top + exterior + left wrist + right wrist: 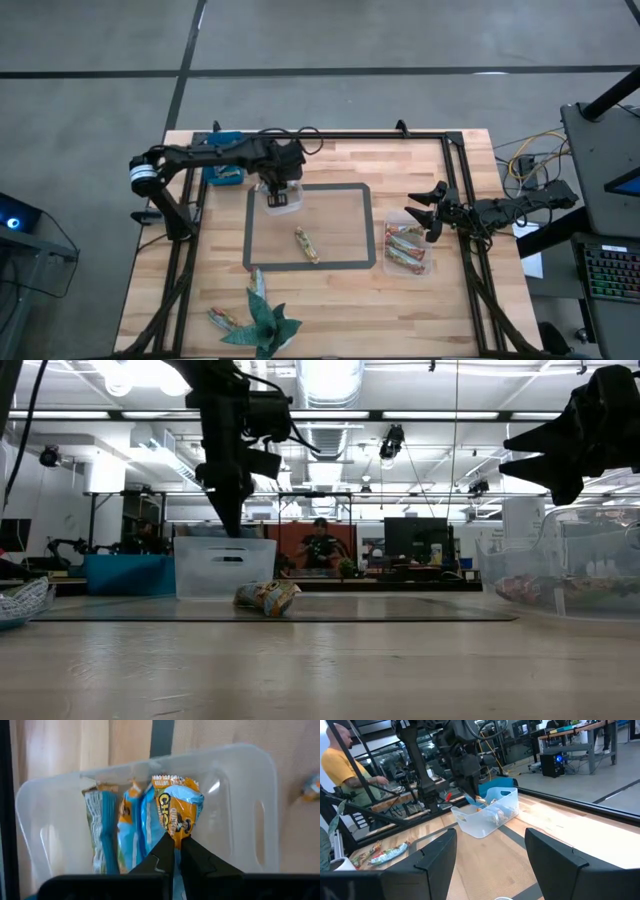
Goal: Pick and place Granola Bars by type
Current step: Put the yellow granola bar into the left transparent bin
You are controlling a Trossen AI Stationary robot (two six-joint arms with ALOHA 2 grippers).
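Note:
My left gripper (pixel 177 842) is shut on a blue-and-orange granola bar (pixel 179 810) and points down over a clear tub (pixel 250 785) at the far left of the taped rectangle (pixel 310 265). Other blue bars (pixel 107 830) lie in that tub. One brown bar (pixel 306 245) lies flat on the table inside the rectangle; the low view shows this bar (pixel 267 597) beside the tub (pixel 225 565). A second clear tub (pixel 408 250) at the right holds brown, red and green bars. My right gripper (pixel 425 215) waits open beside it, level, touching nothing. My left gripper pinches the bar around its middle between its two fingertips (pixel 162 851). The fingers come from above, pointing down. The bar lies crosswise between them, sticking out on both sides, over the tub's inside; whether it touches the bars there I cannot tell.
A green potted plant (pixel 262 320) stands near the front edge with another bar (pixel 222 318) beside it. A blue box (pixel 222 170) sits at the far left behind the tub. Black frame rails (pixel 455 200) run along the table's sides. People stand in the room beyond.

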